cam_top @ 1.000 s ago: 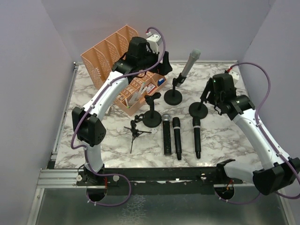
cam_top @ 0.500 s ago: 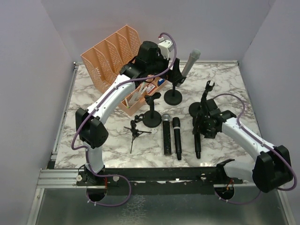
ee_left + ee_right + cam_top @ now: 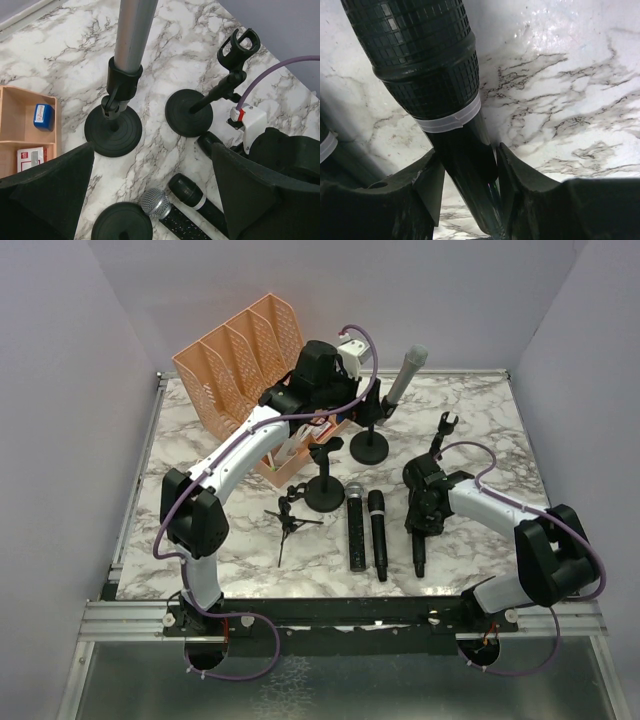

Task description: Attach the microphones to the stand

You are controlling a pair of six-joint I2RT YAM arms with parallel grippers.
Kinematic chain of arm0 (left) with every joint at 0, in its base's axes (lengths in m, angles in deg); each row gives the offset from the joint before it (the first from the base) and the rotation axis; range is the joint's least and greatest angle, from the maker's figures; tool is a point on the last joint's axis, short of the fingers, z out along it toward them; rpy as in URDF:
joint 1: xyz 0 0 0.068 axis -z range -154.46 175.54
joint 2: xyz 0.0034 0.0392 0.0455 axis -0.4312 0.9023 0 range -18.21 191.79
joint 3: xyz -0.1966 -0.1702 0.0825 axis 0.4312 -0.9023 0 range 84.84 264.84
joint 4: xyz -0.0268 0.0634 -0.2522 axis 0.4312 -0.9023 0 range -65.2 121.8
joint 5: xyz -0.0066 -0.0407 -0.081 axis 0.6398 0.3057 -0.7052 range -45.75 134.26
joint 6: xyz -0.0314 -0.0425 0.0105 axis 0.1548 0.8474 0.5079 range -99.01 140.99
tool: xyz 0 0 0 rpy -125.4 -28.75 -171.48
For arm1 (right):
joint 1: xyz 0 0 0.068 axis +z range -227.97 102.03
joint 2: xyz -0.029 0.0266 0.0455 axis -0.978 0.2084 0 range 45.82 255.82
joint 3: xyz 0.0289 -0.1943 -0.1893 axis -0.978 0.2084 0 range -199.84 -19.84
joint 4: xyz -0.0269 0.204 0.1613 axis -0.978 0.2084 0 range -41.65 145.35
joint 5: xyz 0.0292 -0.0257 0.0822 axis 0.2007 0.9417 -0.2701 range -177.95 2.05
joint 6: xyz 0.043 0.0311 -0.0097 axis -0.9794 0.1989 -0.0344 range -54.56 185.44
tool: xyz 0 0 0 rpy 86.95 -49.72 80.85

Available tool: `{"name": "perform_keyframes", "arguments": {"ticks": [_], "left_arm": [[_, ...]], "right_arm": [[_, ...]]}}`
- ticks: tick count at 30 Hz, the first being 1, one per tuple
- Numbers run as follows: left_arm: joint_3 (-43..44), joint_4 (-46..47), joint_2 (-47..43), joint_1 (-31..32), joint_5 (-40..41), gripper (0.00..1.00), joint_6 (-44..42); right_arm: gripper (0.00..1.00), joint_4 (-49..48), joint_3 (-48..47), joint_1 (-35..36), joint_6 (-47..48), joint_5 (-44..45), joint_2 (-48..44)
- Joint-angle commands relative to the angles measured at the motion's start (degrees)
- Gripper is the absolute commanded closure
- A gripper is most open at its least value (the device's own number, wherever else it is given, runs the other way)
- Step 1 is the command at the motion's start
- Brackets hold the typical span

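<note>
1. top: right gripper is sitting low over the black mic lying on the table; silver-grey mic is standing clipped in a stand.
2. left wrist: left gripper is hanging wide open above that stand.
3. right wrist: right gripper is clamping the black mic just under its head.

A white marble-patterned table with grey veining fills the scene, enclosed by pale lavender walls on the left, far and right sides. Along its near edge runs a ribbed metal rail. At the far left of the table stands a peach-coloured file organiser with several upright slots and perforated sides, set at an angle. Just near and to the right of it sits a shallow compartment tray of the same colour. In the left wrist view, one compartment of the tray holds a small blue item, and the next holds a red-and-white box.
</note>
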Motion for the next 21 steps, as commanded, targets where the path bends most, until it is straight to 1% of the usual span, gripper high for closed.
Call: {"name": "perform_keyframes", "arguments": {"ticks": [1,4,7,12,15,18,20,21], "left_arm": [[-1.8,3.6,-4.1,0.3,1.7,0.01,0.3],[-2.4,3.9,-4.4,0.3,1.1,0.01,0.2],[-2.2,4.1,-4.3,0.3,0.5,0.01,0.3],[-1.5,5.0,-3.7,0.3,-2.4,0.01,1.4],[-1.6,5.3,-3.8,0.3,-2.6,0.01,1.9],[-1.8,5.4,-3.9,0.3,-2.6,0.01,2.1],[-1.9,5.4,-4.1,0.3,-2.6,0.01,2.3],[-2.0,5.5,-4.1,0.3,-2.6,0.01,2.4]], "right_arm": [[0.61,-4.7,0.5,0.3,0.7,2.7,0.4],[0.65,-6.2,0.4,0.2,2.0,1.9,1.1],[0.66,-8.1,0.9,0.2,2.5,1.7,2.1],[0.65,-9.3,0.2,0.3,2.6,2.1,3.4],[0.63,-9.9,0.1,0.3,3.1,1.7,3.3],[0.64,-9.9,-0.1,0.2,4.0,2.0,3.2],[0.81,-9.4,-0.8,0.2,4.7,2.9,2.3],[0.86,-9.3,-1.0,0.3,5.3,3.1,1.3]]}}
